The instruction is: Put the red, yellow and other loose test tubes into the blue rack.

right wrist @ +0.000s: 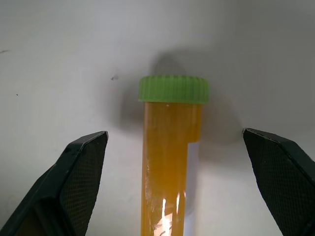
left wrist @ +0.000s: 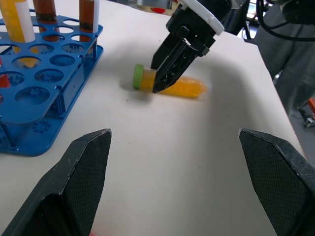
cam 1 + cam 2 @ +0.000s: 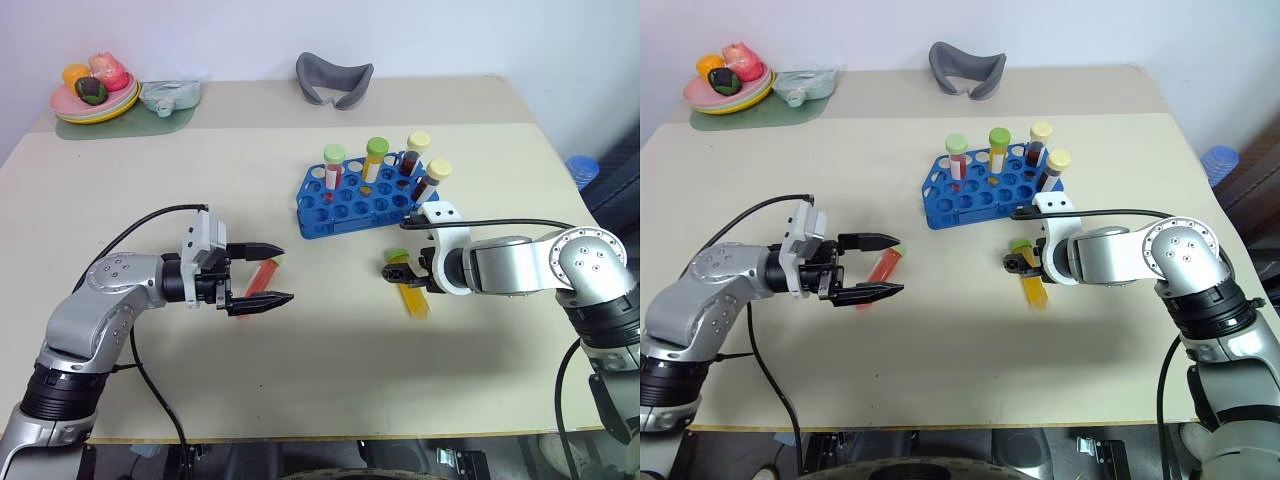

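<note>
The blue rack stands right of the table's centre, with several capped tubes upright in its back rows. A red tube lies on the table to the rack's left. My left gripper is open, one finger crossing over the lower part of that tube in the head views, with no contact seen. A yellow tube with a green cap lies in front of the rack. My right gripper is open and points down at the yellow tube, a finger either side of its cap end, without touching it.
A plate of toy fruit on a green mat and a pale pouch sit at the back left corner. A grey curved object lies at the back centre. Black cables trail from both wrists.
</note>
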